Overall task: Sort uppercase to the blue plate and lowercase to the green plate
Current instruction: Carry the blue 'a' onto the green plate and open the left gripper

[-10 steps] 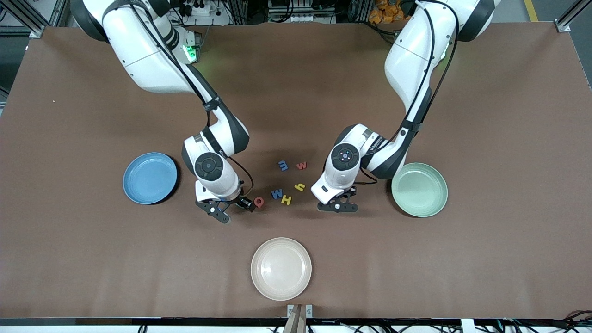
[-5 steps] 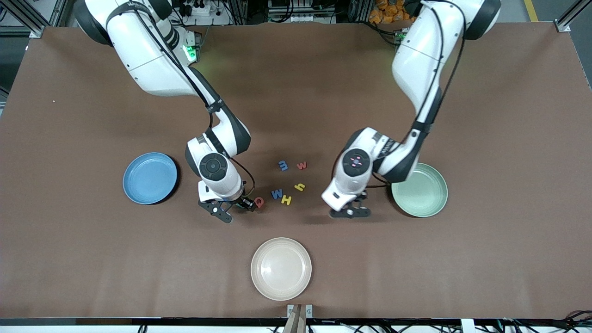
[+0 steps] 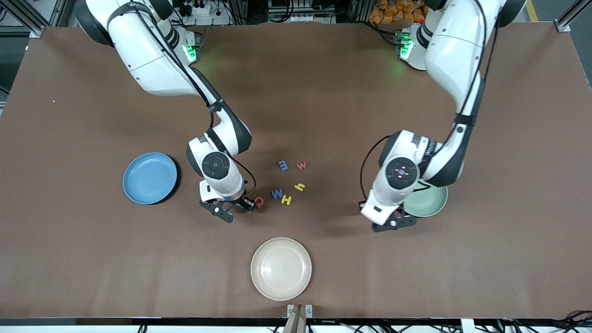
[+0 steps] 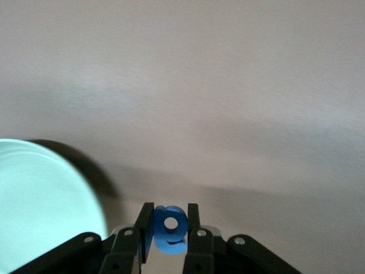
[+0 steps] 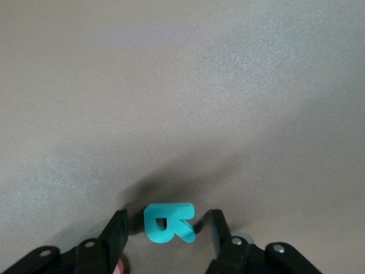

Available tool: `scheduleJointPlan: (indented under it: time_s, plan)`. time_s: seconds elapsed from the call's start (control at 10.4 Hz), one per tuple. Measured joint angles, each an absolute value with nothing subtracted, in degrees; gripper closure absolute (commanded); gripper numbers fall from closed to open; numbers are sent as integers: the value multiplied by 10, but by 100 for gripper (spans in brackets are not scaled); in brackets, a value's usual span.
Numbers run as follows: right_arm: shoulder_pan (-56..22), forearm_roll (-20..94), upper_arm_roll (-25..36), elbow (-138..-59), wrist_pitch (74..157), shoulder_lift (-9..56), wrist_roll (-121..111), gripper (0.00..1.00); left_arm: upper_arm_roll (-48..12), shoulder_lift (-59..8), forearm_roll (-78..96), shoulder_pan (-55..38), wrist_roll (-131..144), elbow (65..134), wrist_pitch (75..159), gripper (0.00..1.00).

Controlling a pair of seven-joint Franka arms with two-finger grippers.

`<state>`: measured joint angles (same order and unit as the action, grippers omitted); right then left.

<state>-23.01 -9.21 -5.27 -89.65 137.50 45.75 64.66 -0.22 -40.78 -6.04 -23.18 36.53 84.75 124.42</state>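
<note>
In the left wrist view my left gripper (image 4: 170, 231) is shut on a small blue lowercase a (image 4: 171, 228), held up over bare table just beside the green plate's rim (image 4: 51, 194). The front view shows that gripper (image 3: 393, 223) at the green plate (image 3: 432, 203). My right gripper (image 5: 168, 237) is low at the table, open, with a teal R (image 5: 168, 222) lying between its fingers and a gap on each side. It stands (image 3: 235, 206) beside a red Q (image 3: 259, 201). The blue plate (image 3: 150, 178) lies toward the right arm's end and holds nothing.
A blue W (image 3: 276, 194) and yellow H (image 3: 286, 200) lie by the Q. A yellow h (image 3: 299, 187), blue m (image 3: 283, 165) and red w (image 3: 301, 165) lie farther from the camera. A beige plate (image 3: 281, 268) sits near the table's front edge.
My left arm has carried the blue a from beside the letters toward the green plate. My right gripper has stayed over the teal R while its fingers narrowed around it.
</note>
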Motion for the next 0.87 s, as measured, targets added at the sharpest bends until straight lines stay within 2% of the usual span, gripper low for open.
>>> scheduleJointPlan:
  time_s: [0.48, 0.58, 0.67, 0.87]
  plan:
    - [-230, -102, -50, -896, 1375, 457, 647, 49, -1, -366, -102, -167, 301, 942, 1240, 100]
    - [-230, -105, -50, -896, 1376, 457, 647, 51, -1, -360, -102, -156, 287, 953, 1240, 20]
    - [-230, -106, -50, -895, 1376, 457, 647, 54, -1, -357, -102, -150, 282, 958, 1239, 0]
    - [-230, -110, -50, -895, 1376, 457, 647, 59, -4, -357, -102, -153, 281, 961, 1239, 0]
